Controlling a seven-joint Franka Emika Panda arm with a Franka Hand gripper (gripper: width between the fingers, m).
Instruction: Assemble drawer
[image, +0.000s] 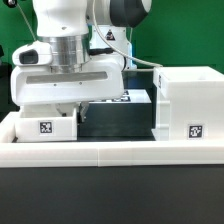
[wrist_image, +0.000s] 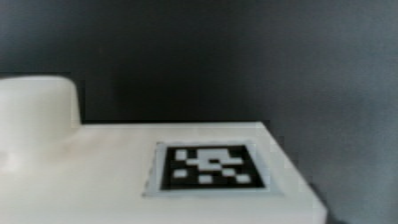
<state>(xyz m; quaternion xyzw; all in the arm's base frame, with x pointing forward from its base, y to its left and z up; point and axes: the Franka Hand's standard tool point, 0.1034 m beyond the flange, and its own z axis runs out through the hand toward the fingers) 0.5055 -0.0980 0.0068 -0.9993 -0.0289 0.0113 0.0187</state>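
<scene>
The drawer's large hollow white box (image: 190, 100) stands at the exterior view's right with a square tag on its front. A small white tray (image: 45, 125) with a tag sits at the left, against the low front wall. My gripper (image: 66, 108) hangs straight over this tray, its fingertips down at the tray's top and visible, one on each side of the tray's right wall. In the wrist view the tray's white face (wrist_image: 107, 170) fills the lower half, with its tag (wrist_image: 214, 165) and a rounded knob (wrist_image: 36, 105) very close. No fingers show there. A second tray is not visible.
The low white wall (image: 120, 152) runs along the table's front. The marker board (image: 128, 98) lies behind, between the hand and the box. The black tabletop (image: 115, 118) shows between the tray and the box.
</scene>
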